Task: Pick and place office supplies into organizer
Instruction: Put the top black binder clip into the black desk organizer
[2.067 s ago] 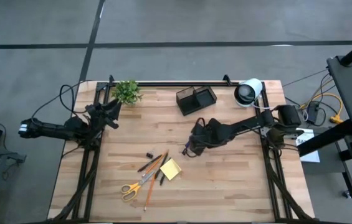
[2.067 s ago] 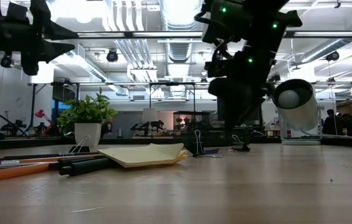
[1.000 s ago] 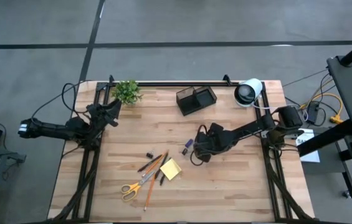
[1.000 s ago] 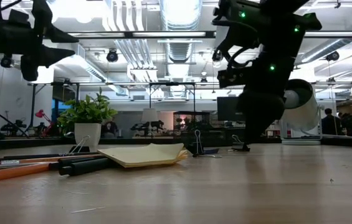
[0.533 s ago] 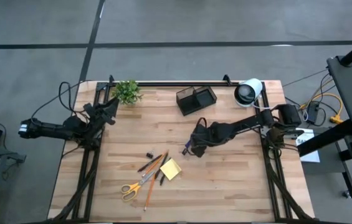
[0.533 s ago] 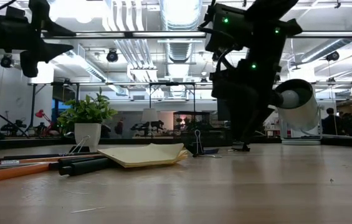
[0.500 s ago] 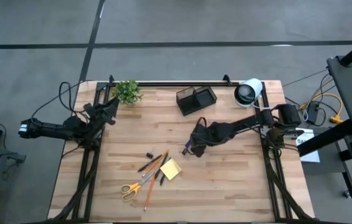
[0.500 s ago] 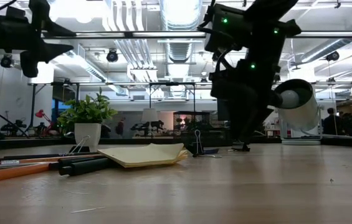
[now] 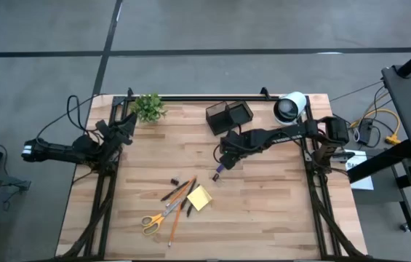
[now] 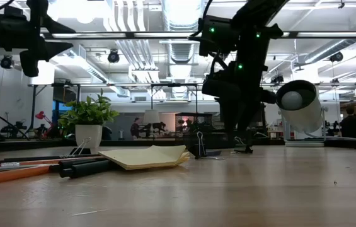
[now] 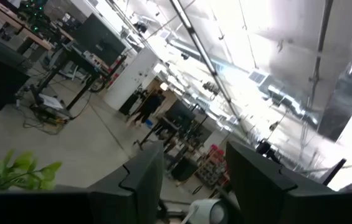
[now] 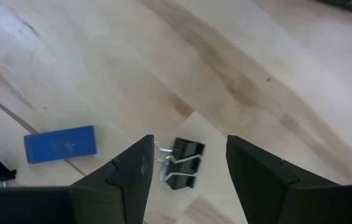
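Observation:
My right gripper point(image 9: 222, 160) point(image 12: 185, 180) hovers open over the wood, fingers pointing down. Between its fingers, lower down, a small black binder clip point(image 12: 180, 163) lies on the table, and a blue block point(image 12: 60, 144) point(image 9: 218, 173) lies beside it. The black mesh organizer point(image 9: 228, 116) stands toward the far edge, just beyond this gripper. The yellow sticky pad point(image 9: 198, 197), orange pencils and dark pens point(image 9: 180, 193) and yellow-handled scissors point(image 9: 157, 218) lie flat toward the near side. My left gripper point(image 9: 124, 128) point(image 11: 191, 180) waits open at the table's left edge, raised and pointing about level.
A small green plant point(image 9: 148, 107) stands at the far left corner and a big white-and-black lamp point(image 9: 290, 107) at the far right. A tiny dark bit point(image 9: 176, 180) lies near the pens. Bare wood spreads over the table's right and near parts.
My right gripper has shifted only slightly over the table's middle, staying at about the same height. It stayed close to the blue block, which lies where it was.

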Controlling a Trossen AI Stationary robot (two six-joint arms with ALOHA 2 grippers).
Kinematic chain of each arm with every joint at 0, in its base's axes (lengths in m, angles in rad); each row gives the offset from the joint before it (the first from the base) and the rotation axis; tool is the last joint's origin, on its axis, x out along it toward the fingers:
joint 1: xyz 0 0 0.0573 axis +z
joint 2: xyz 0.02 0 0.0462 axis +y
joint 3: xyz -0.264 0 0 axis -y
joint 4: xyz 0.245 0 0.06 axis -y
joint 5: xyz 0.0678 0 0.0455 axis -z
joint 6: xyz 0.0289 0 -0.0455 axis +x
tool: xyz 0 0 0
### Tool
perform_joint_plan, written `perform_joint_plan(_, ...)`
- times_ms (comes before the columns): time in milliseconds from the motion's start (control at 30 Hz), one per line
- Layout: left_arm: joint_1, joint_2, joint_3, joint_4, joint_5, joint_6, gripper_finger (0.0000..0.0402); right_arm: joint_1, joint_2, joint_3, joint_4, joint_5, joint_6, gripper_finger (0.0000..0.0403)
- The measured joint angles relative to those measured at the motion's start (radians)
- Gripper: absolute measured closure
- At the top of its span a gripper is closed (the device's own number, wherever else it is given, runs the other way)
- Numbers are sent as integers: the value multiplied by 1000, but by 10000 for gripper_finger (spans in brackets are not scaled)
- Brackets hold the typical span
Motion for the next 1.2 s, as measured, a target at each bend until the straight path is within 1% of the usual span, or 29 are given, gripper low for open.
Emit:
perform_joint_plan(100, 0, 0, 0, 45, -2, 0, 243, -24, 0, 25, -42, -23, -44, 216)
perform_joint_plan(300, 1, 0, 0, 156, -2, 0, 243, -59, 0, 61, -126, -106, -36, 216)
perform_joint_plan(367, 1, 0, 0, 177, -4, -1, 243, -57, 0, 64, -125, -123, -17, 216)
perform_joint_plan(500, 1, 0, 13, 194, -37, -2, 243, -17, 0, 67, -130, -123, 28, 216)
perform_joint_plan(567, 1, 0, 19, 195, -49, -1, 243, 13, 0, 67, -130, -90, 44, 216)
perform_joint_plan(633, 1, 0, 26, 193, -48, -1, 243, 46, 0, 64, -130, -22, 52, 216)
perform_joint_plan(867, 1, 1, 25, 191, -48, -1, 243, 123, 0, 57, -119, 160, 90, 216)
perform_joint_plan(1000, 0, 3, 22, 188, -47, -6, 243, 157, 0, 25, -43, 180, 94, 216)
perform_joint_plan(1067, 0, 3, 21, 174, -45, 5, 243, 189, 0, -4, 15, 195, 51, 216)
perform_joint_plan(1200, -3, 3, 19, 60, -43, 14, 243, 275, 1, -62, 66, 267, -32, 216)
